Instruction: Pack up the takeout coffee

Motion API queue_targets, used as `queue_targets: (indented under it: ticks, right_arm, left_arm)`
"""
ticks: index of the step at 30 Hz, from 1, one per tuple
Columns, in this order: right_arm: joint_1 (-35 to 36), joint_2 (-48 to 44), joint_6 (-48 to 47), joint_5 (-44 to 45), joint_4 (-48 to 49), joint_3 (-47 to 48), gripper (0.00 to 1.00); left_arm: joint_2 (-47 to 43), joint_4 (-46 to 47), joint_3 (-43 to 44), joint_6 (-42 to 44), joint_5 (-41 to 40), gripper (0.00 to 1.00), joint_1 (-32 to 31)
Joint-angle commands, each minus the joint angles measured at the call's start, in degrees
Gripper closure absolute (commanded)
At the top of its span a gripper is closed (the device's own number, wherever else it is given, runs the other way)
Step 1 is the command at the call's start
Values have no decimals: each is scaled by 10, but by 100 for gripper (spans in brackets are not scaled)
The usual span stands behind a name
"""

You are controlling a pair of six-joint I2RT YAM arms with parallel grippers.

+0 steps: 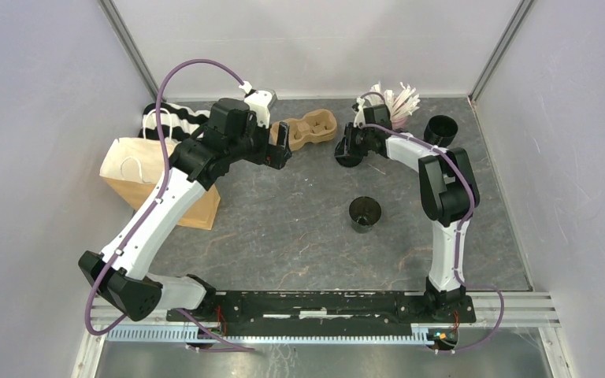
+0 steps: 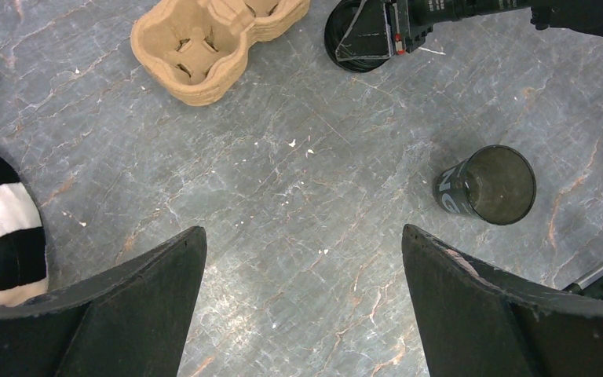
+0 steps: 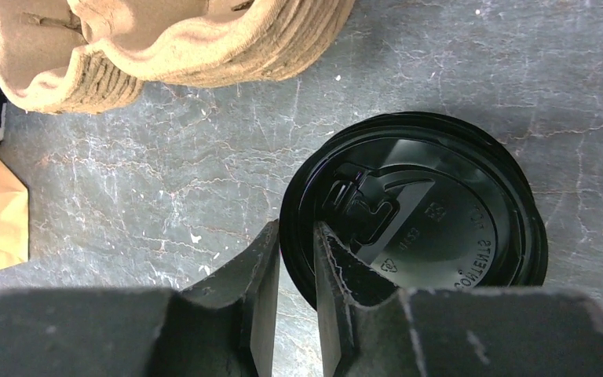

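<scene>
Far left, at the back: striped cloth (image 1: 175, 118). Just in front of it, paper bag (image 1: 138, 169) standing upright, with no sign of anything packed inside.

Next over, left gripper (image 2: 302, 232): spread wide, holding nothing, hanging over bare table (image 1: 283, 236) just beside the carrier tray (image 1: 309, 128). Both tray holes vacant.

Right of the tray, right gripper (image 3: 296, 229): down at table level, nearly closed, with the rim of a black lid (image 3: 416, 228) in the slim gap between the jaws. Real pinch or loose fit, cannot tell. Lid flat on the table, seemingly the top of a short stack, near the tray but not touching it.

Middle cup (image 1: 365, 213): upright on the table, no lid on, well apart from tray and bag. Contents too dark to read.

Behind the right arm: bunch of white sticks (image 1: 394, 101), untouched.

Far right at the back, second cup (image 1: 441, 130): upright, also lidless.

Judged progress: early. Nothing finished yet, at most a start on fetching a lid. Left to do, by the look of it: a lid onto each cup, both cups into the tray holes, then probably the tray into the bag.
</scene>
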Motion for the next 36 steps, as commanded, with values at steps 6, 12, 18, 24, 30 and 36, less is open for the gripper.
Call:
queue_targets:
  ticks: [6, 12, 18, 24, 30, 36]
  right_arm:
    - [-7, -32, 16, -15, 38, -11, 70]
    - [-10, -32, 22, -20, 42, -14, 74]
    - [-12, -36, 25, -21, 47, -23, 80]
    - [-12, -39, 26, -23, 51, -28, 88]
    - [-12, -41, 25, -27, 50, -28, 96]
    - [-12, -50, 16, -22, 42, -28, 100]
  left_arm:
    - [-3, 6, 19, 25, 6, 0, -2]
    - [-3, 6, 19, 26, 6, 0, -2]
    - [-2, 6, 19, 26, 6, 0, -3]
    - [-3, 6, 19, 27, 4, 0, -2]
    - [-3, 6, 20, 27, 4, 0, -3]
    - [-3, 6, 22, 28, 2, 0, -2]
